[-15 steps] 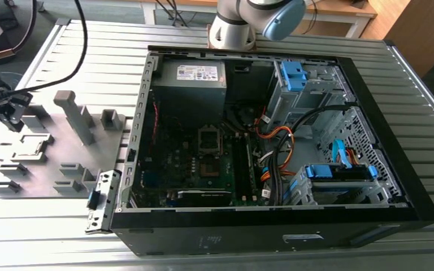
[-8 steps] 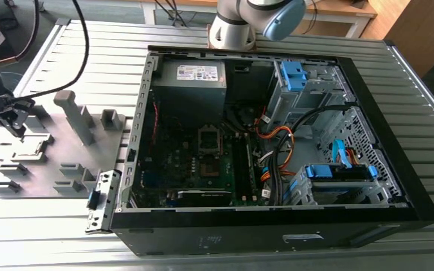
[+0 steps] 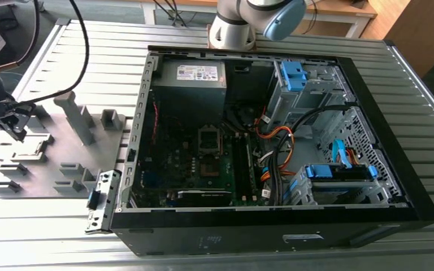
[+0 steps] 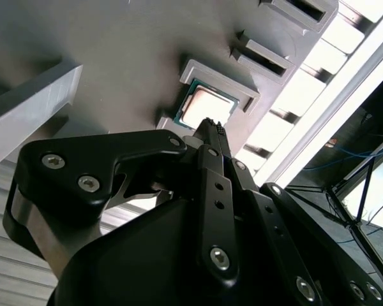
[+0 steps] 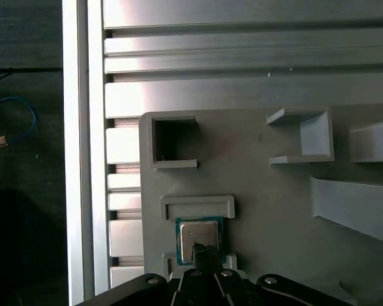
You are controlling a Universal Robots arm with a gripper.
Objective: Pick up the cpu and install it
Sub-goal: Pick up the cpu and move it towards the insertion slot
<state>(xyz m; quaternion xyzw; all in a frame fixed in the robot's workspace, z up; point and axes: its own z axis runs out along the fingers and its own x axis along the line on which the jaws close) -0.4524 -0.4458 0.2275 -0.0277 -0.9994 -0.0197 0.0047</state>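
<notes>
pick-up step, i judge: gripper (image 5: pixel 203 250), pinched closed and empty, hovers over the cpu (image 5: pixel 195 233) in the tray (image 5: pixel 274 191) (grasping needs it opened first).

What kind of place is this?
Likely a robotics lab workcell for PC assembly: slotted aluminium table, open computer case, and a grey fixture tray holding the cpu.

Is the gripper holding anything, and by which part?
Nothing visibly held: the cpu lies in a recess of the tray, the gripper poised over its face.
</notes>
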